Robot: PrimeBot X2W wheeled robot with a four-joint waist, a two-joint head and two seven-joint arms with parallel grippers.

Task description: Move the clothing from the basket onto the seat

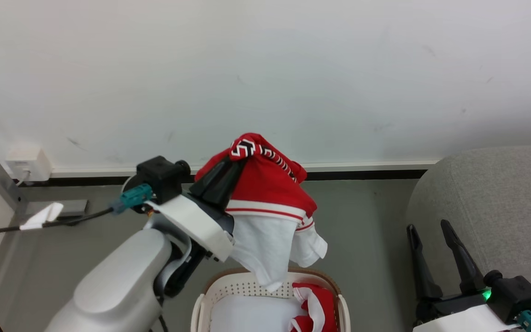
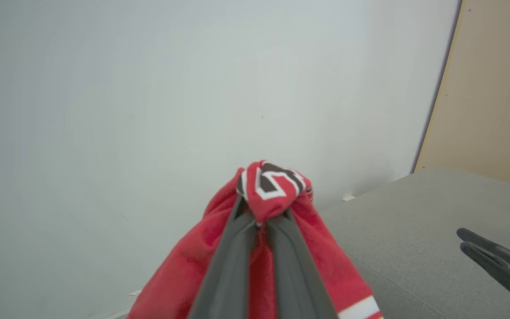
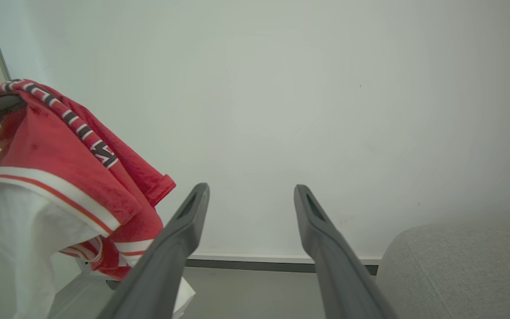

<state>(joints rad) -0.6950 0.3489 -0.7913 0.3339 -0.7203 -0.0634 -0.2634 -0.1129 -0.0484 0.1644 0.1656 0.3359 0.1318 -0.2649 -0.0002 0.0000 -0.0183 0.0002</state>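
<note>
I have the left gripper [image 2: 260,220] clamped tight on a bunch of the red garment [image 1: 270,189], its fingers pinched together with a fold of the lettered fabric squeezed out above the tips. The garment hangs in the air above the basket [image 1: 199,308], and its white lower panel droops so that the hem sits just over the basket's back rim (whether it touches the rim I cannot tell from the head view). A second red-and-white piece [image 1: 317,308] lies in the basket's right half, on the pale bottom. The right gripper [image 1: 427,227] stands wide open and empty at my lower right, just beside the rounded edge of the grey seat [image 1: 500,198]. I judge this to be the carry step for this piece: it is lifted out but not yet over the seat, with a stretch of bare floor [image 1: 367,216] between the load and the upholstery. The next move calls for bringing the garment and the right gripper together, high enough that the trailing white panel clears the basket rim and the seat's edge. I also need to close the open right fingers on the cloth, then let go with the left. The piece in the basket needs the same treatment afterwards.
</note>
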